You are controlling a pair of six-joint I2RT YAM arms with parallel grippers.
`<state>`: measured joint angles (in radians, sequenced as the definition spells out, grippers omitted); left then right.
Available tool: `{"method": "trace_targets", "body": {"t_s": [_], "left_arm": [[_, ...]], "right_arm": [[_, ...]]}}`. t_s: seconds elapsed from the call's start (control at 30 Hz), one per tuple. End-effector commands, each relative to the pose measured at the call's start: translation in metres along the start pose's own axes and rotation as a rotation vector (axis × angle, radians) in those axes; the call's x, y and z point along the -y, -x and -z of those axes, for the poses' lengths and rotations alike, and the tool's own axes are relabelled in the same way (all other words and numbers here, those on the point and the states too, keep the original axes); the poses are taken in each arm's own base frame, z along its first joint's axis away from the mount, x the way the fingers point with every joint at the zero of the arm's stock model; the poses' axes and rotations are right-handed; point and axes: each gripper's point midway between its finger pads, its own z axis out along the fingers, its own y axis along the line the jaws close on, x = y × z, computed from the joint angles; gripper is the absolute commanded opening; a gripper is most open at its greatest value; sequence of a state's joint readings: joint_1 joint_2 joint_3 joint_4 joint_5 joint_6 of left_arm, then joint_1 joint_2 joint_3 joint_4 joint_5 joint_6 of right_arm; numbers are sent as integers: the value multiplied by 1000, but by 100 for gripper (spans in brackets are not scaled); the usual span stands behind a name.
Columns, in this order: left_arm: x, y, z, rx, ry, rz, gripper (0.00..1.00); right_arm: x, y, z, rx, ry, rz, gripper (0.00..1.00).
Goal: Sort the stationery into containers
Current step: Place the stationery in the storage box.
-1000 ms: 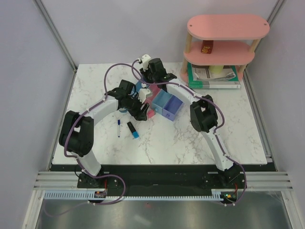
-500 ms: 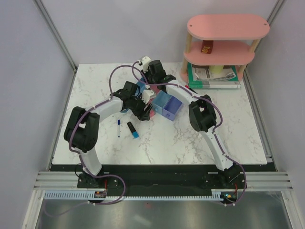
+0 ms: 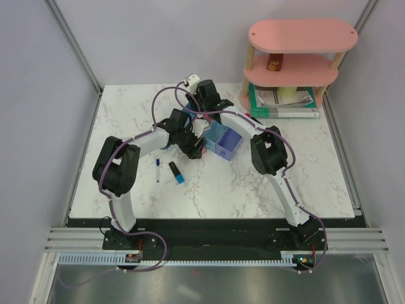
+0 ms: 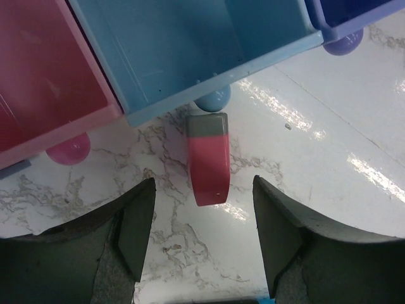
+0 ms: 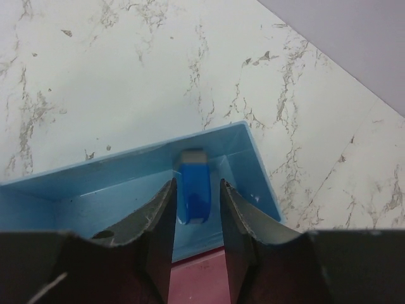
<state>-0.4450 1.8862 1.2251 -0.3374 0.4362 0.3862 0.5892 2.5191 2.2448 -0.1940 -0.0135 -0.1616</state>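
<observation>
My right gripper (image 5: 197, 183) hangs over a light blue plastic bin (image 5: 114, 166) at one end of the row of four joined bins. A small blue eraser with a grey end (image 5: 193, 197) lies inside that bin, up against its far wall. My right jaws sit close on each side of the eraser. I cannot tell if they pinch it or only stand beside it.

My left gripper (image 4: 202, 182) points down at the white marble table (image 4: 316, 126). Its jaws are wide apart and hold nothing. Between them, a bit farther on, lies a small pink eraser with a grey end (image 4: 208, 158). It is on the table, not in a bin. Its grey end is just beside the near wall of the other light blue bin (image 4: 190, 50). The pink bin (image 4: 50, 76) is to its left and the purple-blue bin (image 4: 342, 19) to its right.

Nearer to my bases, a thin pen (image 3: 157, 170) and a black highlighter with a blue end (image 3: 176, 173) lie side by side on the table.
</observation>
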Motion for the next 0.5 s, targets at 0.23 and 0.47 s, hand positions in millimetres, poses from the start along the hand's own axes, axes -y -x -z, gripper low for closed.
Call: {"method": "trace_targets", "body": {"t_s": [0.23, 0.47], "left_arm": [[-1, 33, -14, 30, 43, -27, 64], [5, 31, -19, 7, 30, -38, 14]], "right_arm": [[17, 17, 11, 31, -67, 10, 47], [47, 33, 32, 47, -154, -1, 50]]}}
